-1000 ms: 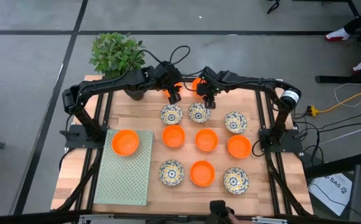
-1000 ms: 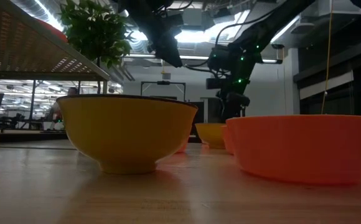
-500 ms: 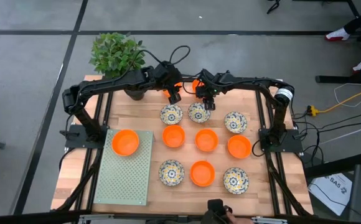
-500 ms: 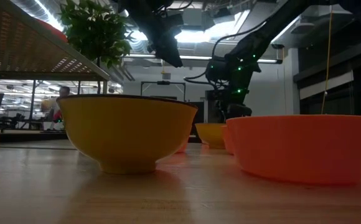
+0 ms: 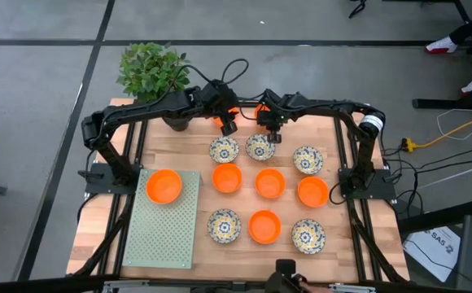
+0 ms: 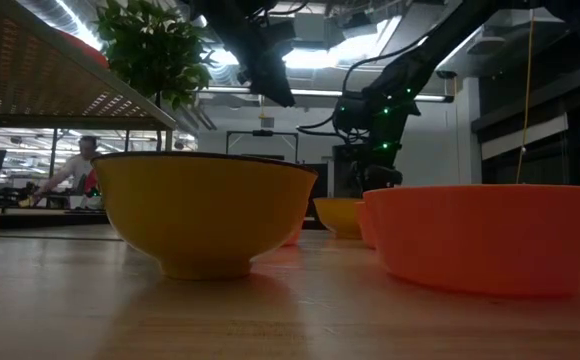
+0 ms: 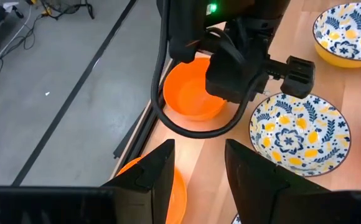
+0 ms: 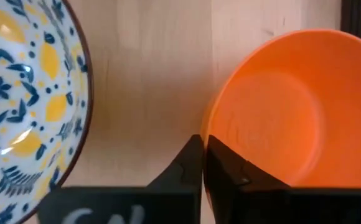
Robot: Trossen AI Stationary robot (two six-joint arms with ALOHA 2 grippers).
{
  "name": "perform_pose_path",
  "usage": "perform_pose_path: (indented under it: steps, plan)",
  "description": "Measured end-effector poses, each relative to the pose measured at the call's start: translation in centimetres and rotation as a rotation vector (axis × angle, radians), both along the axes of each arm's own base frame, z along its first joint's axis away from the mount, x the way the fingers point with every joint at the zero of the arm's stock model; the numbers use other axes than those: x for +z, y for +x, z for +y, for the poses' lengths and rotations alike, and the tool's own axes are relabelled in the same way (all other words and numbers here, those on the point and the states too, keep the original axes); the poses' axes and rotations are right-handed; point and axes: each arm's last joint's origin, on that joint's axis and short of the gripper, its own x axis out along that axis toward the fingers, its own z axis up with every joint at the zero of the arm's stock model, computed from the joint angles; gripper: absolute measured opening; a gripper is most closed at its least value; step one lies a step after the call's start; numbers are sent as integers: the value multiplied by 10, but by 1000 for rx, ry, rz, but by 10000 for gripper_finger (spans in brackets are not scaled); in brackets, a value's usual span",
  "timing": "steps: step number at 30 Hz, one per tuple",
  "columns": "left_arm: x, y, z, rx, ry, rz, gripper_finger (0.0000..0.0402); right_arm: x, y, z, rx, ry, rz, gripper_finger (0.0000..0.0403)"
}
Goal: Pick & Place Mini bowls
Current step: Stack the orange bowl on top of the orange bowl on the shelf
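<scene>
- The right arm's fingers (image 8: 202, 163) are pressed tight together on the near rim of a small round bright orange plastic bowl (image 8: 279, 106) at the back edge of the desk. The rim sits between them, it seems, so I judge the bowl is pinched.
- To do this well, I think it should lift straight up and slowly, so the thin rim does not slip out.
- A white bowl with blue and yellow flowers (image 8: 25, 99) sits just beside the fingers, so they should not swing that way.
- The left arm's fingers (image 7: 196, 168) stand partly open, hold nothing, and hang above the desk near another orange bowl (image 7: 171, 186).
- The desk (image 5: 187, 159) is pale wood planks with a green raised shelf with holes.
- A leafy green plant (image 5: 152, 69) stands at the back corner. Far off in the room is a person (image 6: 78, 165).
</scene>
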Motion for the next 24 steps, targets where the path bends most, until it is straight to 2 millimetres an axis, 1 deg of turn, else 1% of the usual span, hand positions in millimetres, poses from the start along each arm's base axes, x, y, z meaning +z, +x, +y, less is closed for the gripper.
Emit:
perform_pose_path:
  steps: [5, 10, 13, 18, 24]
  plan:
    - [0, 0, 0, -5, 6, 3, 136, 19, -5, -1, -30, 96, -41, 7]
    - [0, 0, 0, -51, 40, 29, 136, 51, -14, 0, -46, 110, -142, 5]
    - [0, 1, -2, -132, 38, 32, 136, 68, -23, 3, -51, 149, -198, 5]
    - [1, 4, -5, -339, 61, 31, 136, 102, -40, 16, 1, 193, -310, 5]
    - [10, 10, -4, -445, 171, -51, 136, 138, -57, 37, 106, 335, -503, 4]
